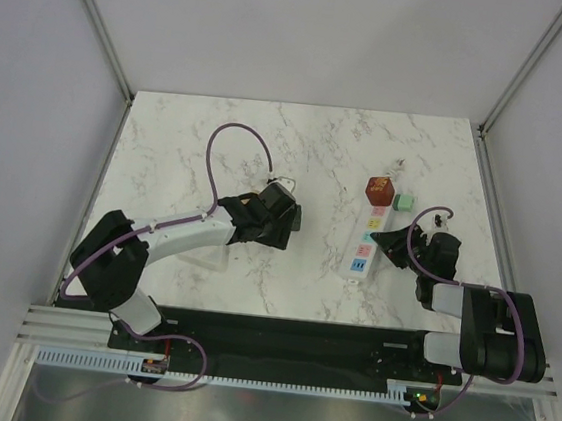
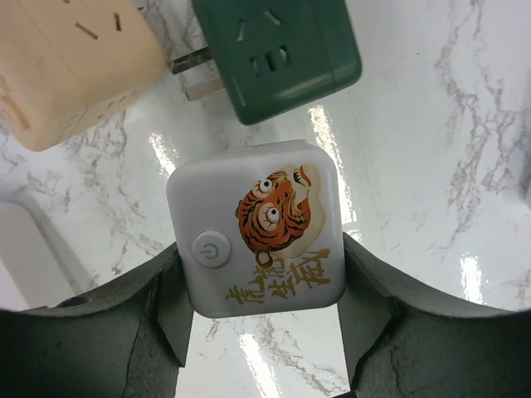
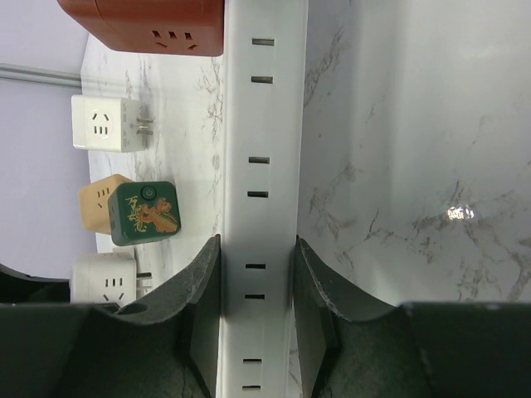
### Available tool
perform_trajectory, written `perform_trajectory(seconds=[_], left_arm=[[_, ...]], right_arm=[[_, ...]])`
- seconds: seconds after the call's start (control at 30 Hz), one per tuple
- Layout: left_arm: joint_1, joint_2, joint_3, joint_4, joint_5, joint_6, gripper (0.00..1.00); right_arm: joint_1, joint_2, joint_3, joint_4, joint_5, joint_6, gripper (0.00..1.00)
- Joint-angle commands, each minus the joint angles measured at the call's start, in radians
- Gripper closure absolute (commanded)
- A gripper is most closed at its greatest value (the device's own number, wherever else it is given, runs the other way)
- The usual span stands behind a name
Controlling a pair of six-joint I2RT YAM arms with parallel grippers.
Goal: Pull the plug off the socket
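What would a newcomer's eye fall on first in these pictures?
A white cube with a tiger print sits clamped in the left pincer, near the middle of the table. To the right, the right pincer grips the long white socket, a red plug at its far end.

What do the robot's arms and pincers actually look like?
Both arms are built from chunky black joints. The left arm has a white middle section, while the right arm looks mostly black. A thin purple cable loops along each. The fingers are dark grey, matte and curved.
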Motion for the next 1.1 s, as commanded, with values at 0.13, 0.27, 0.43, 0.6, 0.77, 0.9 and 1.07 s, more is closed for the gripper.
perform_trajectory(seconds=[0.13,0.27,0.43,0.6,0.77,0.9,1.07], left_arm=[[0.015,-0.013,-0.001,0.01,-0.047,-0.021,0.57],[0.015,-0.006,0.006,0.007,-0.053,-0.03,0.26],[0.015,-0.028,0.023,0.005,-0.067,-0.027,0.1],[0.015,-0.069,0.048,-0.007,-0.078,-0.027,0.09],[0.015,-0.108,0.095,-0.003,-0.07,-0.022,0.09],[0.015,-0.094,0.146,0.072,0.009,0.011,0.09],[0.015,0.051,0.264,0.207,0.161,0.025,0.08]], right_arm=[[-0.013,0.015,-0.009,-0.008,0.071,-0.091,1.0],[-0.013,0.018,-0.009,0.0,0.065,-0.091,1.0],[-0.013,0.022,-0.007,0.004,0.057,-0.086,1.0],[-0.013,0.024,-0.007,0.007,0.056,-0.085,1.0],[-0.013,0.025,-0.007,0.009,0.053,-0.085,1.0],[-0.013,0.033,-0.007,0.016,0.05,-0.082,1.0],[-0.011,0.042,-0.007,0.027,0.043,-0.08,1.0]])
